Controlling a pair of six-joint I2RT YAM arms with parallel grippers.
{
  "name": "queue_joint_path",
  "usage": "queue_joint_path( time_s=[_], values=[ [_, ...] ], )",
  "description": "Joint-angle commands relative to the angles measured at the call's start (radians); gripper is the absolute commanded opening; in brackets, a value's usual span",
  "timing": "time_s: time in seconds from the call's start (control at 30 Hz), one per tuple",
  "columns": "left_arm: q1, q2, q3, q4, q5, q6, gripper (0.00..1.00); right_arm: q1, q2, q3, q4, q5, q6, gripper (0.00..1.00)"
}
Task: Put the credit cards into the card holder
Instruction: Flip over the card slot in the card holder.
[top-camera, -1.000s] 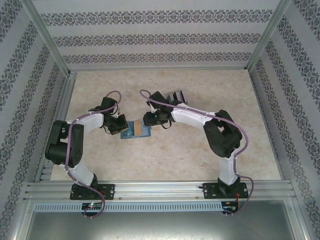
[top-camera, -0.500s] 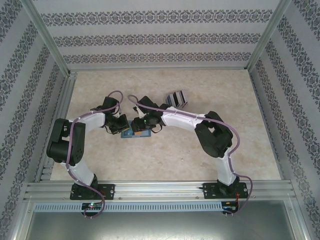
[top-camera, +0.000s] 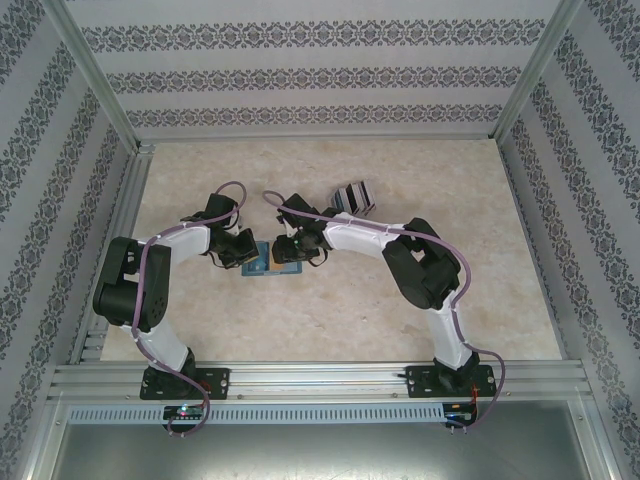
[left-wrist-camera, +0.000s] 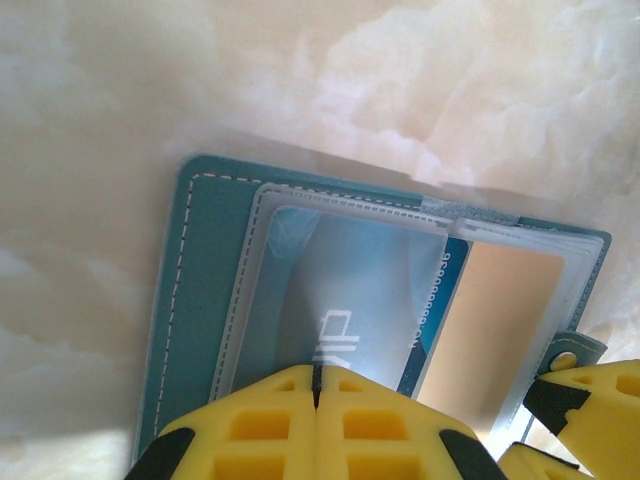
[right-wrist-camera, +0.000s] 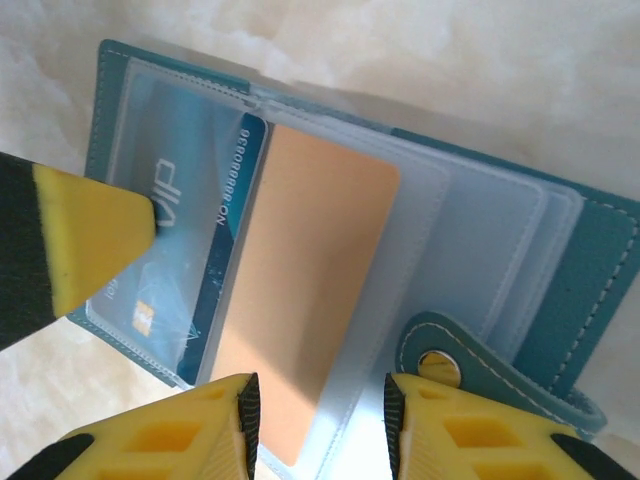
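Observation:
The teal card holder (left-wrist-camera: 200, 300) lies open on the table, also seen as the card holder (right-wrist-camera: 600, 250) and, small, as the card holder (top-camera: 258, 266). A light blue card (right-wrist-camera: 170, 210) sits inside a clear sleeve. A tan card (right-wrist-camera: 300, 290) lies partly in the neighbouring sleeve. My left gripper (left-wrist-camera: 318, 372) is shut, its tip pressing on the blue card's sleeve. My right gripper (right-wrist-camera: 322, 400) hangs open over the tan card's near end, with nothing pinched. More credit cards (top-camera: 350, 195) stand in a small stack behind the arms.
The holder's snap tab (right-wrist-camera: 440, 362) lies close to my right gripper's right finger. The two grippers nearly meet over the holder. Metal rails (top-camera: 320, 378) and patterned walls bound the beige table (top-camera: 350, 310).
My right gripper has moved left over the card holder, close to the left gripper, and its jaws have narrowed a little. The left arm and the holder have stayed put.

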Motion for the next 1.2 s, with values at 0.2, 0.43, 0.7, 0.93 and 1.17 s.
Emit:
queue_joint_path(
  time_s=[0.2,0.43,0.7,0.93,1.17],
  values=[
    [-0.01,0.007,-0.036,-0.015,-0.036,0.01,0.03,0.003,0.021,-0.007,0.035,-0.031,0.034,0.38],
    [-0.01,0.003,-0.038,-0.015,-0.038,0.01,0.04,0.003,0.043,-0.001,0.08,-0.076,0.052,0.36],
    [-0.01,0.004,-0.036,-0.018,-0.037,0.011,0.04,-0.009,0.033,-0.052,0.193,-0.123,0.109,0.2],
    [-0.01,-0.009,-0.034,-0.026,-0.042,0.013,0.05,-0.019,0.023,-0.081,0.221,-0.125,0.128,0.03],
    [-0.008,-0.027,-0.017,-0.065,-0.085,0.033,0.1,-0.046,-0.026,-0.146,0.236,-0.124,0.131,0.0]
  ],
)
